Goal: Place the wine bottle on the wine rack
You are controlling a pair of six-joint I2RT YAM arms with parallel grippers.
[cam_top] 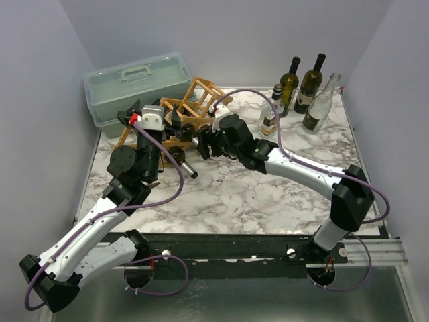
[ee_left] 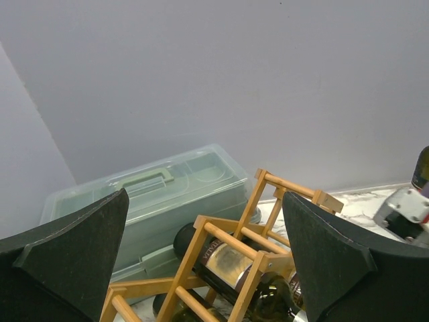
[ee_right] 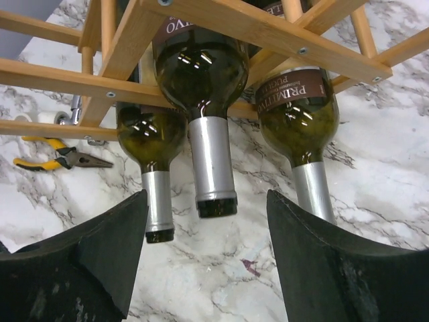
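The wooden wine rack (cam_top: 201, 90) stands at the back left of the marble table. In the right wrist view three dark green wine bottles lie in the rack (ee_right: 268, 33), silver-capped necks pointing at me. The middle bottle (ee_right: 201, 74) ends just beyond my right gripper (ee_right: 208, 201), which is open and empty with nothing between its fingers. In the top view the right gripper (cam_top: 200, 142) sits at the rack's near side. My left gripper (cam_top: 154, 114) is open and empty, raised beside the rack. Its wrist view (ee_left: 204, 201) shows the rack (ee_left: 231, 241) with a labelled bottle (ee_left: 231, 265) in it.
A pale green plastic toolbox (cam_top: 134, 84) stands behind the rack, also in the left wrist view (ee_left: 154, 194). Several bottles stand at the back right, including a dark one (cam_top: 310, 84) and a clear one (cam_top: 320, 104). Yellow-handled pliers (ee_right: 57, 155) lie in front of the rack.
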